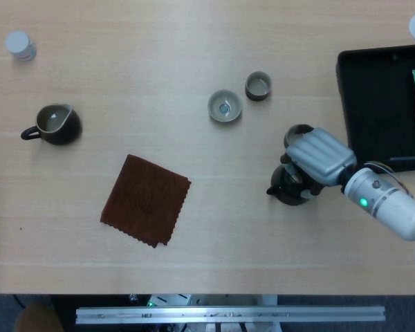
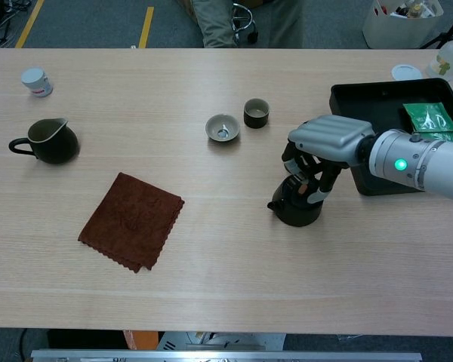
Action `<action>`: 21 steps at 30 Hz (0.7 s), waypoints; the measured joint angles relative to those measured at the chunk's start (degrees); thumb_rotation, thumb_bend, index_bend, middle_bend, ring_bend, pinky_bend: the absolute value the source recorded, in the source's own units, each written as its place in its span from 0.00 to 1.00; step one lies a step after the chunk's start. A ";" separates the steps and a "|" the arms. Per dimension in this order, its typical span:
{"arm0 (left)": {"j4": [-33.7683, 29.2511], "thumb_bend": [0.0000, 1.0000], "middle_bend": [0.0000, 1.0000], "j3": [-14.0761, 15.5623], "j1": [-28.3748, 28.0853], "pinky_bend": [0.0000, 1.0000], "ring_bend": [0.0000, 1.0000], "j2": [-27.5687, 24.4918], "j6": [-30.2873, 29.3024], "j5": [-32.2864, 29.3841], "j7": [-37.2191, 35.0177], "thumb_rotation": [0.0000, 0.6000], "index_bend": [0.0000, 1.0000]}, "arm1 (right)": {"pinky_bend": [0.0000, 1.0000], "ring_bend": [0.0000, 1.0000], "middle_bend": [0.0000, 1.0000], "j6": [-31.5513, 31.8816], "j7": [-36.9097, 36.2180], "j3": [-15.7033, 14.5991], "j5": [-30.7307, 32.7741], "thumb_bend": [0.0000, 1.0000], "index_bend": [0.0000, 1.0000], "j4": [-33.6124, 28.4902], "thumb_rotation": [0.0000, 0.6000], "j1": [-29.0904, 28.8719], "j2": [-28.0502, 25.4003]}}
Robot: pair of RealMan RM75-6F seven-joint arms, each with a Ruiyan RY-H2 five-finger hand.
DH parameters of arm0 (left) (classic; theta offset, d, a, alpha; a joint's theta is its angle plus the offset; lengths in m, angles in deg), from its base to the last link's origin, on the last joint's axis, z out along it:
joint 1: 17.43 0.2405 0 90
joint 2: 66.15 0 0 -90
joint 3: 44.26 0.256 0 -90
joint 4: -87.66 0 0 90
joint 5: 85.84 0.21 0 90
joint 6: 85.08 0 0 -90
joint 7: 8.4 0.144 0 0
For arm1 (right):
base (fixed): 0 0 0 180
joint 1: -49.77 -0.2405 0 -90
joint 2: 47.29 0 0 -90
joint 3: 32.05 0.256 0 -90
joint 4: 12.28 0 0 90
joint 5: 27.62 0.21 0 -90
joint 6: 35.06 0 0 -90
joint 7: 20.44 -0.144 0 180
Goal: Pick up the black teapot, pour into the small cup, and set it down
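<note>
The black teapot (image 1: 288, 189) is seen on the wooden bench (image 1: 194, 263), toward the right side, with its spout turned to the left. It is covered from above by the right hand (image 1: 319, 156), whose fingers (image 2: 315, 183) are curled down around the upper part of the pot. In the chest view the fingers are seen closed about the top of the pot, so the pot is judged to be held. Whether the pot's base rests on the bench or is raised slightly above it cannot be told from either view.

The small cup (image 1: 258, 86), dark outside, is placed further back on the bench, up and to the left of the teapot and well apart from it. Just beside it, on its left, a pale shallow bowl (image 1: 225, 106) is set.

A brown cloth (image 1: 145, 200) with a zigzag edge is laid flat to the left of centre. A dark pitcher (image 1: 53, 124) with a handle is placed near the left edge, and a small white jar (image 1: 19, 45) is seen in the far left corner. A black tray (image 1: 373, 104) lies at the right edge of the bench, close behind the right arm, with green packets (image 2: 430, 121) lying in it. A white lid (image 2: 405, 72) is seen on the bench just beyond the tray.

The left hand is shown in neither view.
</note>
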 measured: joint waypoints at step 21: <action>-0.55 0.39 0.20 0.02 -0.04 0.19 0.18 -0.39 0.25 -0.30 0.54 1.00 0.15 | 0.17 0.57 0.70 -1.53 -1.93 0.81 2.21 0.13 0.67 0.91 0.94 -1.27 0.59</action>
